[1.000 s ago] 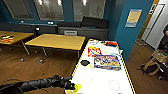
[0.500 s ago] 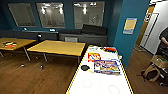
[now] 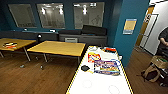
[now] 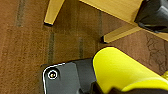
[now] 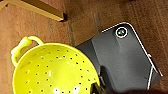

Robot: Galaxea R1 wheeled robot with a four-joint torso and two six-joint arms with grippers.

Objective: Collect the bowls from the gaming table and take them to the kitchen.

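The gaming table, with a white top and a light edge, runs away from me in the head view. Two pale round markings are on its near end, one to the left and one to the right. A yellow perforated bowl with a loop handle hangs over the brown floor, and its outer wall fills much of the left wrist view. My left gripper appears shut on its rim.
Colourful game boxes and a small dark object lie further along the table. Yellow-topped tables stand to the left, and wooden legs show near the arms. A person and a bag are at the right.
The head camera has moved, so the gaming table now sits a little lower in the view. The left arm with the yellow bowl, at the lower left a second ago, has left the head view.
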